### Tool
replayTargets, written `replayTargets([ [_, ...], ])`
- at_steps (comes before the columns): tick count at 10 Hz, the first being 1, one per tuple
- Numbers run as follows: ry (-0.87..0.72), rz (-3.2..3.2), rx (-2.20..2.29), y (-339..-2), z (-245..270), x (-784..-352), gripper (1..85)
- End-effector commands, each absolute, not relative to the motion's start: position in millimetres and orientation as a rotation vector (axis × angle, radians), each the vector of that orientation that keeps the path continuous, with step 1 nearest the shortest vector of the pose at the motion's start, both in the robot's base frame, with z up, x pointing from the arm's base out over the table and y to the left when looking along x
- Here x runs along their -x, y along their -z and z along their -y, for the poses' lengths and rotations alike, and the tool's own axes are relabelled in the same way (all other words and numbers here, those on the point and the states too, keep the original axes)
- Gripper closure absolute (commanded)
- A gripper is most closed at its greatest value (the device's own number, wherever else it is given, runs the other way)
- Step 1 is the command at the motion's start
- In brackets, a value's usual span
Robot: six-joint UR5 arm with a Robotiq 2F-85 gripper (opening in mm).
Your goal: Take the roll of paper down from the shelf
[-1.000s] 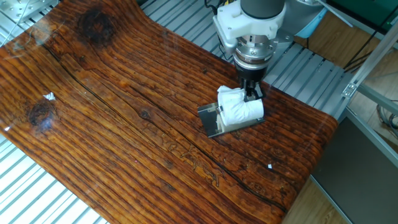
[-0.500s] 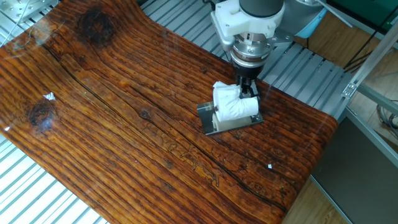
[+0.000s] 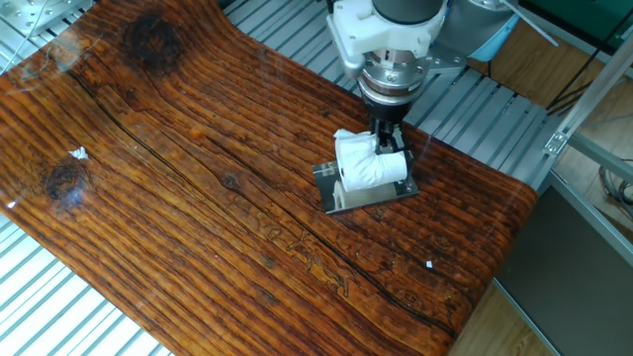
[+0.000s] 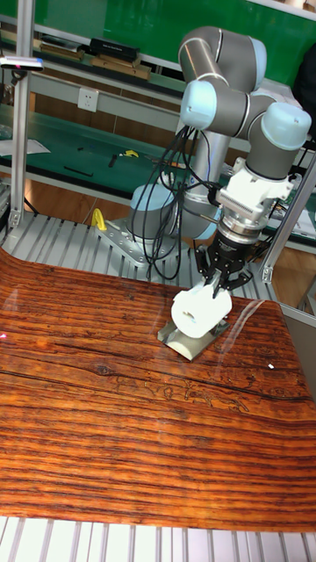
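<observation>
**Roll gripped just above the shelf**

Now we see the end effector (image 3: 389,141) pointing straight down from the arm's wrist, its two dark fingers (image 4: 216,283) clamped on the far end of the roll of paper (image 3: 367,164). Seen from the fixed view, the white roll lies on its side, crumpled where it is squeezed. It sits over the shelf (image 3: 348,194), the small grey metal plate resting on the wooden bench (image 3: 198,178). From the tall fixed view the roll (image 4: 199,310) appears slightly raised off the plate (image 4: 191,342), though we cannot tell whether its underside touches the metal.
</observation>
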State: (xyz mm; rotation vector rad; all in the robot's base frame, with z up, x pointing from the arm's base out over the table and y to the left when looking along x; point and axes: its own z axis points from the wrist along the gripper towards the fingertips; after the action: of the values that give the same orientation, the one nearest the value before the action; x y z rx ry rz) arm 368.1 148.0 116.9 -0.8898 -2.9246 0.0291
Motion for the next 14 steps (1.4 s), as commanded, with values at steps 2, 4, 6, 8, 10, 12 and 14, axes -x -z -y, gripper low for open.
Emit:
replayTargets([
  [2, 0.006, 2.93, 0.85, -125.0, -139.3, -380.2, 84.7],
  [4, 0.024, 2.965, 0.85, -119.1, -140.4, -389.5, 84.7],
  [6, 0.036, 2.99, 0.833, -116.6, -139.5, -396.0, 84.7],
  [8, 0.012, 3.015, 0.816, -116.6, -132.2, -400.6, 84.7],
  [10, -0.005, 3.033, 0.793, -117.2, -124.5, -404.5, 84.7],
  [12, -0.003, 3.044, 0.769, -119.0, -117.9, -407.6, 84.7],
  [14, 0.011, 3.054, 0.746, -121.6, -112.5, -412.9, 84.7],
])
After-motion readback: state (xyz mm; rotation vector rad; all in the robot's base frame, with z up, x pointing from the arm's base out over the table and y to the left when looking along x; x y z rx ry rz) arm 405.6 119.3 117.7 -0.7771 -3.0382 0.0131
